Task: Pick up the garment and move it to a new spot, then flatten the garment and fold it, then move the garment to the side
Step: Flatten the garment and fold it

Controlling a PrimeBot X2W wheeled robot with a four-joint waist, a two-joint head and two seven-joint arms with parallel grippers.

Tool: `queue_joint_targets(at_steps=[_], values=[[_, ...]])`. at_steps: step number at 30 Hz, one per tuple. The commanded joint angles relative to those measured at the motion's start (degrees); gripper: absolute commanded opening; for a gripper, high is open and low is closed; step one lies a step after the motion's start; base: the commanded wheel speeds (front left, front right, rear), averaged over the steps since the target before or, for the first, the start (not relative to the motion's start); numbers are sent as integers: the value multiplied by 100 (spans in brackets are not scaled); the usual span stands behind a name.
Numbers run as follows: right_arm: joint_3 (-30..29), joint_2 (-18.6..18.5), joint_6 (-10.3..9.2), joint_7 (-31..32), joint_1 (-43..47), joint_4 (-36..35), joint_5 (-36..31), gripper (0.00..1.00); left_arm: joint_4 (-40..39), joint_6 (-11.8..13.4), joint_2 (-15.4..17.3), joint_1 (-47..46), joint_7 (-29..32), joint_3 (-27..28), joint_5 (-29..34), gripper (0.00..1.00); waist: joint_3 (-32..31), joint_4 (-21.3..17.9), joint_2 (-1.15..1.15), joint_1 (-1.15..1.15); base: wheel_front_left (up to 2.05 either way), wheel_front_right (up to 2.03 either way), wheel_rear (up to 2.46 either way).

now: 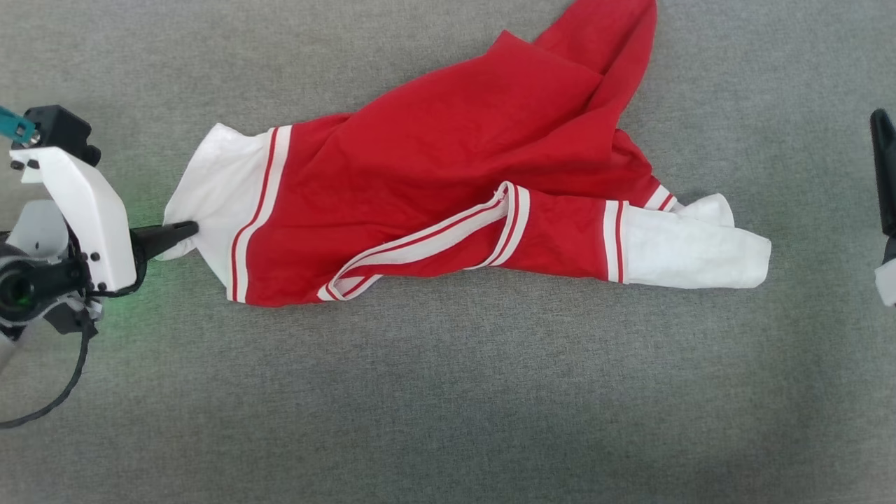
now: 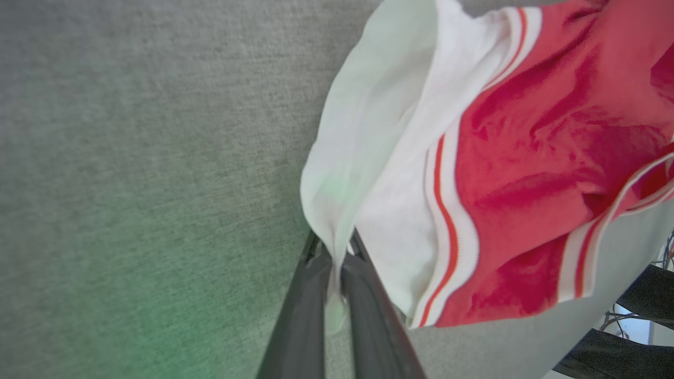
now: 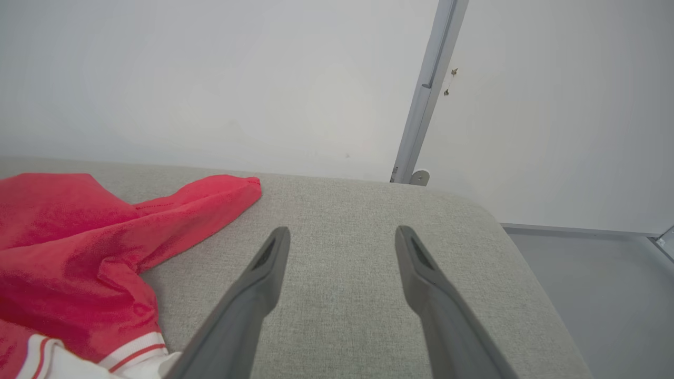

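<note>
The garment [image 1: 448, 168], a red shirt with white sleeve ends and white stripe trim, lies crumpled across the grey surface. My left gripper [image 1: 187, 229] is at the far left, shut on the white sleeve end [image 1: 217, 189]. In the left wrist view the white cloth [image 2: 363, 158] is pinched between the two dark fingers [image 2: 305, 295]. My right gripper [image 3: 342, 234] hovers open over bare grey cushion, to the right of the red cloth [image 3: 79, 231]. One dark fingertip [image 1: 883, 168] of the right gripper shows at the right edge of the head view.
The grey fabric surface [image 1: 448, 406] stretches wide in front of the garment. In the right wrist view its rounded far corner [image 3: 474, 205] meets a white wall with a grey metal post [image 3: 426, 89]; a grey floor [image 3: 605, 284] lies beyond the right edge.
</note>
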Motion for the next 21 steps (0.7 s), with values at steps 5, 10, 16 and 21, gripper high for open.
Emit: queue_joint_targets(at_steps=[5,10,16,21], values=[[354,-253,-2,308,159,-176,37,100,-44,-135,2,233,-666,120,206,100,-85,93,0,0,0,0,0],[1121,-790,-2,838,244,-501,430,100,-354,-169,16,474,-1885,217,688,100,-123,271,0,0,0,0,0],[2278,-1907,-4,1507,11,-1013,1423,100,-732,57,-254,940,-3695,161,1631,100,-135,606,0,0,0,0,0],[3079,-2736,-2,2038,-382,-1278,2191,100,-967,601,-705,1477,-4487,412,2143,100,-132,967,0,0,0,0,0]])
